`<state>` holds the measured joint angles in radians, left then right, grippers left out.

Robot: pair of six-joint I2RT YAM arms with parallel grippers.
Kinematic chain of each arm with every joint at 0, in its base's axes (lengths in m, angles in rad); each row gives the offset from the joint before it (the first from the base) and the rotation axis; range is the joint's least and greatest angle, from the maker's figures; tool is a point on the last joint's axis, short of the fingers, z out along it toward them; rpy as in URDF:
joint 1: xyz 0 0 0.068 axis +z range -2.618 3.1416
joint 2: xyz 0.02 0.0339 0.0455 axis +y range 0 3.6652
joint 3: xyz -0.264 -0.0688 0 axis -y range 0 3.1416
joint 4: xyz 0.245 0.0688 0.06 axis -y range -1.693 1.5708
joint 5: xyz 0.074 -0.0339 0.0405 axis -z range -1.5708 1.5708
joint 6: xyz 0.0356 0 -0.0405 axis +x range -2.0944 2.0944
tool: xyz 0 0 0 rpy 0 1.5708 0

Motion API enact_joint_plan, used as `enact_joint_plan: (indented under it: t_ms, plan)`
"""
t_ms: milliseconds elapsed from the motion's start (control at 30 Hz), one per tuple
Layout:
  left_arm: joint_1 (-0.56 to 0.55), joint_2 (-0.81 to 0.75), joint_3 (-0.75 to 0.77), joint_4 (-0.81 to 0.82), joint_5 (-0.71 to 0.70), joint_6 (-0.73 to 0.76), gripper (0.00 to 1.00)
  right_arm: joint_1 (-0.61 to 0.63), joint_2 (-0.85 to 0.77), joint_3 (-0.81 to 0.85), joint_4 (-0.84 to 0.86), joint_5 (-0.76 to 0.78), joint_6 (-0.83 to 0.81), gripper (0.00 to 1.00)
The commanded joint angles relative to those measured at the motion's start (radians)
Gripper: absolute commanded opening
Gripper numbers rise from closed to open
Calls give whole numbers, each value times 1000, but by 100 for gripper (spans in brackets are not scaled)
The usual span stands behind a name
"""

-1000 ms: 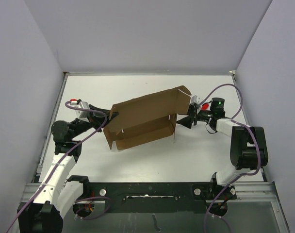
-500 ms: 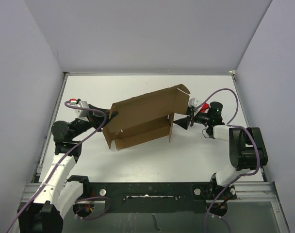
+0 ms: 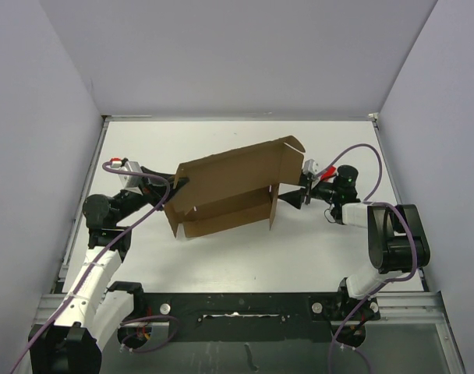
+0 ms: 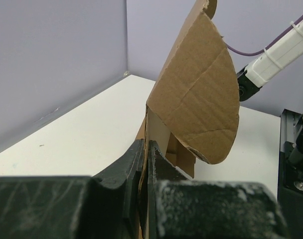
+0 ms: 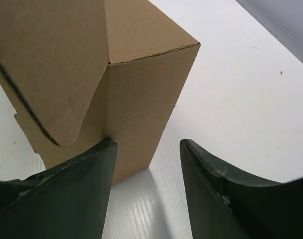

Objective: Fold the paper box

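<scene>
Between the left fingers [image 4: 122, 172], the paper box [image 3: 225, 187] edge is squeezed tight. The right fingers [image 5: 219, 194] are spread apart, with the box end just ahead.

Top external: high, rear, looking down on whole scene. Wrist views: low, close, facing paper box [image 3: 229, 183] from opposite ends.

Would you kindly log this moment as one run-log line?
stage: fold unfinished | paper box: partly erected, on table | left gripper: shut on box edge | right gripper: open beside box end
</scene>
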<state>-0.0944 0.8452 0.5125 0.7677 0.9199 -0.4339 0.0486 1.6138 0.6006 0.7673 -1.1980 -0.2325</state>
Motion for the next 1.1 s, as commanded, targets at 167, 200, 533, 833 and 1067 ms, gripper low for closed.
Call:
enact_joint_plan:
  t_ms: [167, 200, 533, 833, 1067]
  plan:
    - [3, -10, -5, 13, 8, -11, 0, 23, -72, 67, -318, -152, -270, 51]
    - [2, -10, -5, 13, 8, -11, 0, 24, -76, 69, -340, -154, -286, 51]
    - [4, -16, -3, 8, 9, -9, 0, 22, -102, 118, -585, -173, -479, 53]
    - [4, -32, -6, -2, 2, -6, 0, 13, -110, 171, -787, -198, -633, 55]
    - [4, -34, -3, -5, -9, -10, 0, 19, -122, 96, -451, -114, -337, 57]
